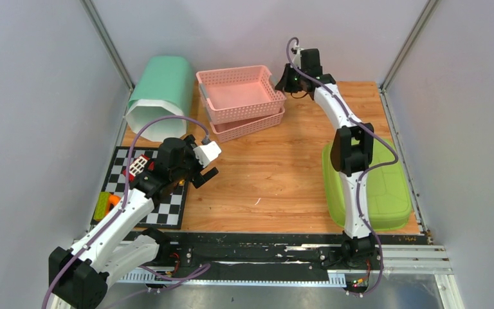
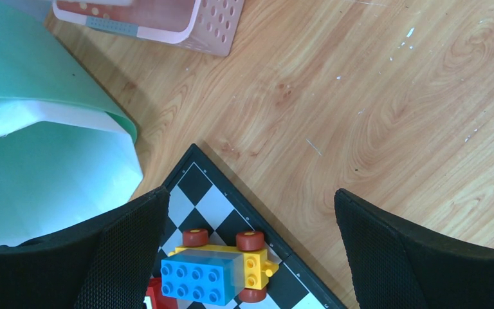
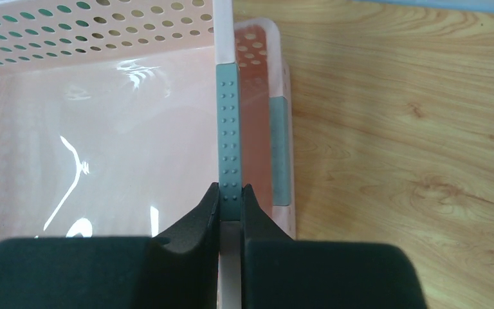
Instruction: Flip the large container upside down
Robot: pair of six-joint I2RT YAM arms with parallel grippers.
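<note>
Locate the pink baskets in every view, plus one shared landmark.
Top external: pink baskets at rear centre.
Left wrist: top-left corner.
Right wrist: left half, rim pinched by the right gripper, jaws shut.
Shared landmark: the wooden table beneath them.

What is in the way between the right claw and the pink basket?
Nothing visible is. The right gripper is clamped on the rim of the top pink basket. That basket sits on a second pink basket beneath it.
</note>
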